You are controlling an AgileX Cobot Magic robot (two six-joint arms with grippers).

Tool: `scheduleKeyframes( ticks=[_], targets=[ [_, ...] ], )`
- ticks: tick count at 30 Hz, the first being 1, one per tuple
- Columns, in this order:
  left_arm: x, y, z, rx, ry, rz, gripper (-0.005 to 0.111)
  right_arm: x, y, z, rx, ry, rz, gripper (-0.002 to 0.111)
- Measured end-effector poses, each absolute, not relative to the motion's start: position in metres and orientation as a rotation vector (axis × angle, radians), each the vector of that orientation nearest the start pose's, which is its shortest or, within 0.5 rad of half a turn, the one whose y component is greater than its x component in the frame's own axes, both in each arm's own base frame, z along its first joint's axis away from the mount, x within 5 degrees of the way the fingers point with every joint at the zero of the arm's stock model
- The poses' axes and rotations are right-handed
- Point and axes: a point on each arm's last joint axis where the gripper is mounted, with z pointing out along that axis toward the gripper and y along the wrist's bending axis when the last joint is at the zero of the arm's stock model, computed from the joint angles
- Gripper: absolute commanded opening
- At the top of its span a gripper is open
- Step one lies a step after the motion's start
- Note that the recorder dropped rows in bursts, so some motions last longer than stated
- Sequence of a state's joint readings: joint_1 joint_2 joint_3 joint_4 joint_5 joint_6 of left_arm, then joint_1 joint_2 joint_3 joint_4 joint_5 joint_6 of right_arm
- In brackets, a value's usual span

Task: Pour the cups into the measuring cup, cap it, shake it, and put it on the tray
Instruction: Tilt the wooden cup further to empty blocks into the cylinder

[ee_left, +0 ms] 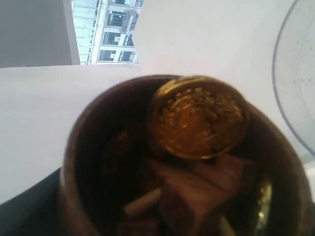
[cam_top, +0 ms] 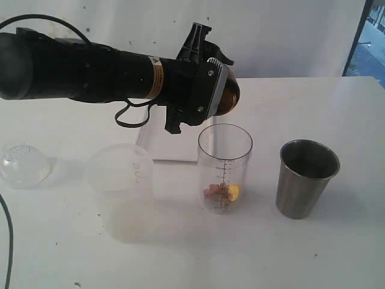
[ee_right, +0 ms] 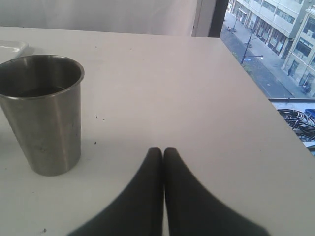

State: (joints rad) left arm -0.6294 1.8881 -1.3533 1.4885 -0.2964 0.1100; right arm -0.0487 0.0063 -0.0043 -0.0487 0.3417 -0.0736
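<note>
Two cups in this job, and only one is easy to see whole. The steel tumbler [cam_top: 307, 177] stands upright on the bench [cam_top: 252, 253], to the right of the measuring cup [cam_top: 225, 168] and clear of it.

The wooden cup [cam_top: 233, 95] is mostly hidden. The left pincer [cam_top: 219, 90] has it clamped and tipped on its side just above the measuring cup's open mouth. From the room I only catch a brown curve poking past the black housing.

The left wrist camera looks straight into it. There's a gold coin [ee_left: 198, 118] at the lip and brown chunks [ee_left: 187, 191] behind, all blurry. A few bits [cam_top: 224, 191], yellow and pinkish, lie at the bottom of the measuring cup, too small to identify.

The tray [cam_top: 157, 144] sits behind the measuring cup, and the arm covers just the back of it, so a broad pale area shows. A frosted tub [cam_top: 120, 180] stands close on the measuring cup's left, with a clear dome lid [cam_top: 24, 164] far out left.

The right pincer [ee_right: 163, 153] doesn't show from the room. Its own camera shows the tips pressed together, holding nothing, near the tumbler. Past it there's plenty of bare bench out to the edge on the window side. The front of the bench is bare too.
</note>
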Motion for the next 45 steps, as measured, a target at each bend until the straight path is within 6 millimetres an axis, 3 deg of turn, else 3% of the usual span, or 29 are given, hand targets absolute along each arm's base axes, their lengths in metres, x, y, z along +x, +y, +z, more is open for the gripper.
scheduleKeyframes(
  ticks=[18,45],
  targets=[
    [0.332,-0.291,0.254,1.866,0.719,0.340,0.000,0.054,-0.004,0.184,-0.053,1.828,-0.133,0.000],
    [0.328,-0.296,0.253,1.955,0.547,0.504,0.000,0.054,-0.004,0.184,-0.053,1.828,-0.133,0.000]
  ],
)
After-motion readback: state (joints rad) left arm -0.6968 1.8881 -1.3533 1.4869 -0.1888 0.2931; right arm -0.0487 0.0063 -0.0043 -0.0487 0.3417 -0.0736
